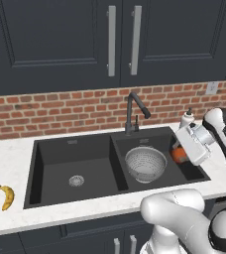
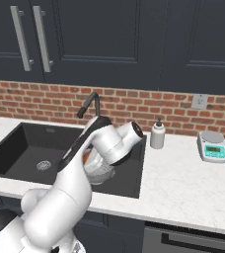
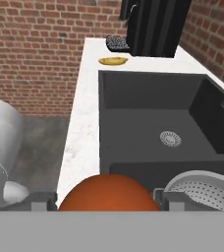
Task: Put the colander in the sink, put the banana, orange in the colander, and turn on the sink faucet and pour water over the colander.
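Hand view: orange [image 3: 108,193] between pincer [image 3: 104,201] fingers

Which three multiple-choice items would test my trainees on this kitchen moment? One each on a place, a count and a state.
1. Where is the colander?
A. Right basin of the sink
B. Left basin
C. On the counter

2. How many bananas lie on the counter?
A. None
B. One
C. Two

3. What is between the gripper's jaws?
A. Nothing
B. The banana
C. The orange

Answers:
1 A: it sits by the faucet in the right basin.
2 B: a single banana lies left of the sink.
3 C: the hand view shows it between the tips.
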Available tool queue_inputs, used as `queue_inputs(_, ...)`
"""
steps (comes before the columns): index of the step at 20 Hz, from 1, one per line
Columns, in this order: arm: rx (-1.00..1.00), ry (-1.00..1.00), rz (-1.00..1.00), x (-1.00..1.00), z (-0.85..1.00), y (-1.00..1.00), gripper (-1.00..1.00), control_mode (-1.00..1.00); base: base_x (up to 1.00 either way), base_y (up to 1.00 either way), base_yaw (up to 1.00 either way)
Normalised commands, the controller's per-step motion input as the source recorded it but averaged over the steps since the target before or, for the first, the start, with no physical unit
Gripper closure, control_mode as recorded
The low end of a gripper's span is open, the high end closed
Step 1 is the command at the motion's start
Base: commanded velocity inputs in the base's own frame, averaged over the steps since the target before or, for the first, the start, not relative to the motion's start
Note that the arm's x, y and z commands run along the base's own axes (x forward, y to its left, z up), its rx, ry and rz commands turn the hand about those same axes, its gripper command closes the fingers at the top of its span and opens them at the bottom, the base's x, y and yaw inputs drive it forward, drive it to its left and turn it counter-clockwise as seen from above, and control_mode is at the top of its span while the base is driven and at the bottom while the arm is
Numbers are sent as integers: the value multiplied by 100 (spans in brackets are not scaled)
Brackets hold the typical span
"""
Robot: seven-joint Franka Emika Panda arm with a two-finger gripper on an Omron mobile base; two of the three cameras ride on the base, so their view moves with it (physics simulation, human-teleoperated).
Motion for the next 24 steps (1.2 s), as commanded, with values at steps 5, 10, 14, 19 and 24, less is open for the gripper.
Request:
queue_inputs(5,0,0,0,53,-8,-9,100,-100,0,0,0)
queue_inputs(10,0,0,0,37,-27,0,100,-100,0,0,0)
queue_inputs(14,0,0,0,13,-42,0,100,-100,0,0,0)
queue_inputs(19,0,0,0,9,-41,0,100,-100,0,0,0)
queue_inputs(24,0,0,0,26,-18,7,100,-100,0,0,0)
